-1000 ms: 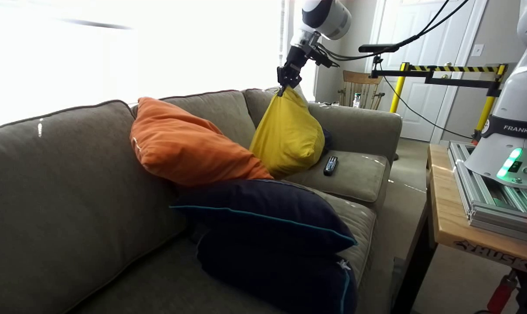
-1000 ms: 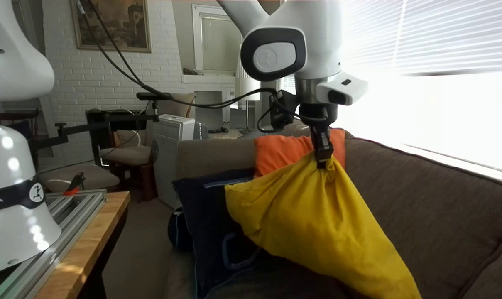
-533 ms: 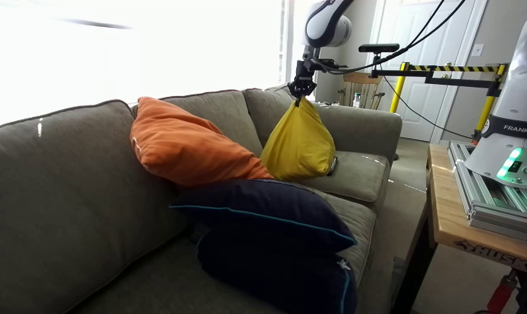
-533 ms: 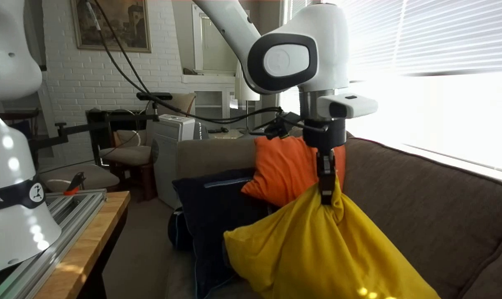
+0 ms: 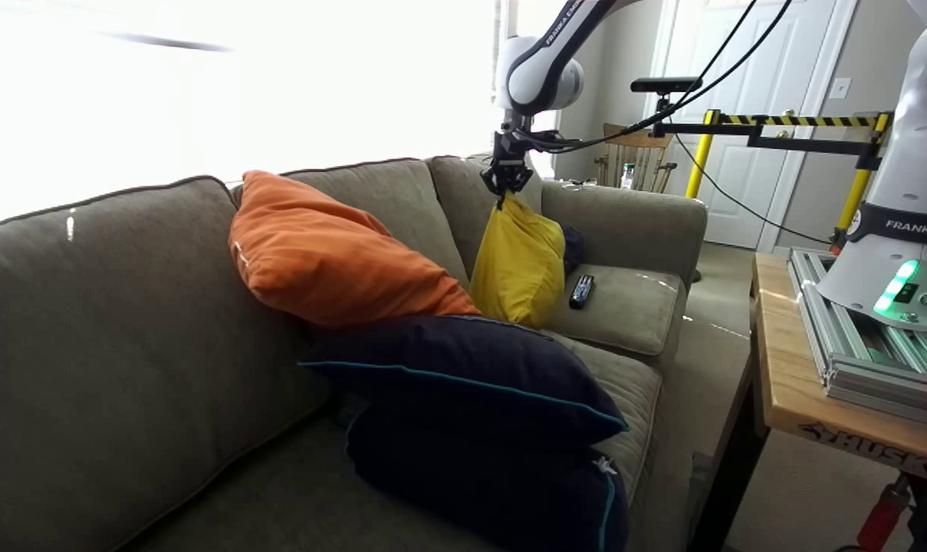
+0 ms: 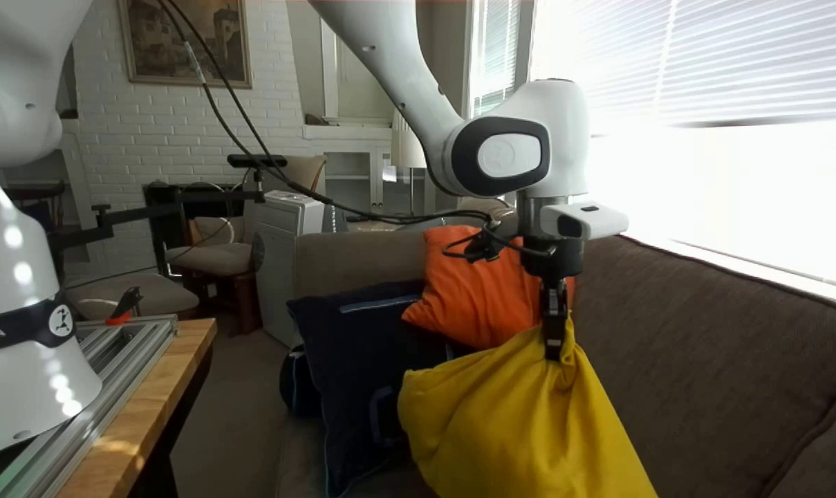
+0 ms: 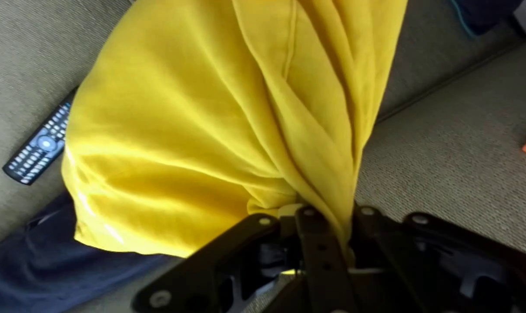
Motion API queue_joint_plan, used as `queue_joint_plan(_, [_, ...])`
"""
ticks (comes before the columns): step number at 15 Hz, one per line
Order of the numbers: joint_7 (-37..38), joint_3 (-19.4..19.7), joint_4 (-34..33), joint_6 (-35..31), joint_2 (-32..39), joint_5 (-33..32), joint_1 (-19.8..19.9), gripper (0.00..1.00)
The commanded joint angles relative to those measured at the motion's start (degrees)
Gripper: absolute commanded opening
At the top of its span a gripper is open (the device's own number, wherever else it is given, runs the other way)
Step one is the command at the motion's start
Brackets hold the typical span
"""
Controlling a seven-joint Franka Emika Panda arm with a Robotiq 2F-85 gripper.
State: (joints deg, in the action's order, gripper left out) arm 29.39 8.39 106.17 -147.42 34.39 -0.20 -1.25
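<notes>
The tool grips the yellow pillow by its top; the remote lies nearby. Whether the pillow touches the couch is unclear.

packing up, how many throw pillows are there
4 clear: yellow pillow in the gripper, orange pillow against the backrest, upper navy pillow on lower navy pillow; partly hidden navy fabric may be another.

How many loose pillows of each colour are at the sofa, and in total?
Yellow fabric pillow: 1
Orange fabric pillow: 1
Stacked dark-blue fabric pillows: 2
Total: 4, excluding unidentifiable dark-blue fabric behind the yellow pillow
</notes>
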Motion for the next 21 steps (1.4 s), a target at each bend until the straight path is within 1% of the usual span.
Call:
queue_joint_plan(1, [4.0, 1.5, -8.9, -6.0, 7.9, 1.0, -3.2, 0.03])
queue_joint_plan(5, [6.4, 3.4, -15.2, -18.0, 15.4, 1.5, -5.9, 0.03])
queue_joint_plan(6, [7.0, 4.0, -16.6, -21.0, 17.2, 2.1, -6.6, 0.36])
queue_joint_plan(7, [7.5, 4.2, -17.8, -23.7, 18.7, 3.1, -6.9, 0.37])
queue_joint_plan(8, [8.1, 4.5, -19.0, -26.4, 20.1, 4.4, -7.4, 0.42])
queue_joint_plan(11, [9.1, 5.2, -22.1, -33.4, 23.1, 9.7, -8.8, 0.64])
queue_joint_plan(13, [8.4, 4.9, -24.0, -36.1, 24.2, 13.3, -9.4, 0.77])
queue_joint_plan(16, [5.9, 0.5, -22.3, -40.3, 21.7, 16.9, -7.6, 0.98])
queue_joint_plan(17, [5.3, -0.8, -21.9, -42.1, 21.2, 17.8, -7.1, 1.00])
queue_joint_plan(18, [4.5, -3.6, -20.6, -42.9, 19.6, 18.5, -5.6, 1.00])
queue_joint_plan(19, [3.9, -5.2, -19.7, -43.7, 18.8, 18.9, -4.8, 1.00])
queue_joint_plan(20, [2.6, -7.6, -18.1, -41.8, 17.0, 18.5, -3.3, 1.00])
queue_joint_plan(21, [1.6, -8.5, -16.6, -39.7, 15.9, 18.5, -2.6, 1.00])
